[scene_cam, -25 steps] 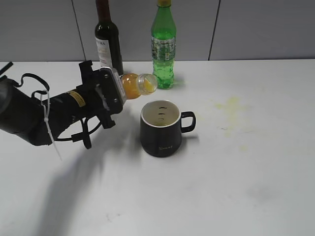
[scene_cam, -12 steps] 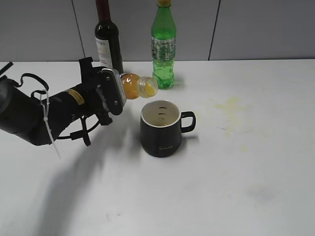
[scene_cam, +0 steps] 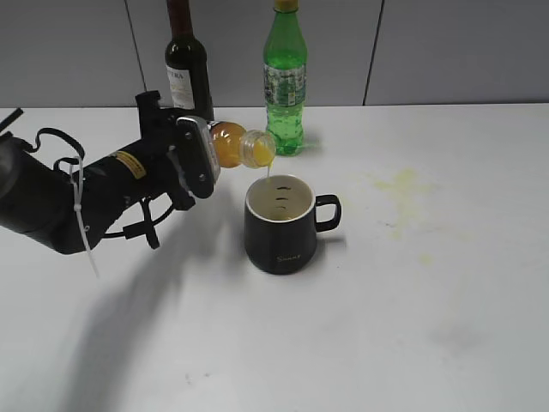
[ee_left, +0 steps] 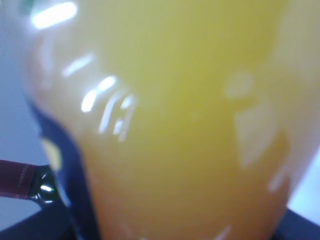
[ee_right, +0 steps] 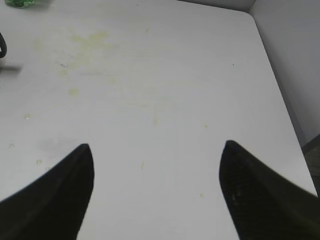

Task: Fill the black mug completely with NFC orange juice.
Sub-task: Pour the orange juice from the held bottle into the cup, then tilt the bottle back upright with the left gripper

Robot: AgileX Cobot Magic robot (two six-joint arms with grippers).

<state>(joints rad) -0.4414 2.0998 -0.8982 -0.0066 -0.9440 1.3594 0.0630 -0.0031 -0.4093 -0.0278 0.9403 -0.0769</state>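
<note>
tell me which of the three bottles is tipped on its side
The small orange juice bottle, held by the left gripper with its mouth over the black mug. The dark wine bottle and green soda bottle stand upright.

Matt black mug (scene_cam: 280, 230) with glossy cream glaze inside. Clear, glossy plastic juice bottle (scene_cam: 236, 147), highlights on its wall; opaque, cloudy orange juice (ee_left: 200, 130) within. Translucent green plastic soda bottle (scene_cam: 285, 81), shiny, with printed label. Dark, glossy glass wine bottle (scene_cam: 188, 64) with pale paper label. Smooth white worktop (scene_cam: 412, 326), faintly sheened, marked by dull yellowish stains (ee_right: 90, 42). Matt black casing on left arm (scene_cam: 60, 202), with yellow sticker, black cables and a white plastic tie. Matt black fingers (ee_right: 55, 200) on right gripper (ee_right: 157, 192). Grey matt wall panels (scene_cam: 463, 51) behind.
</note>
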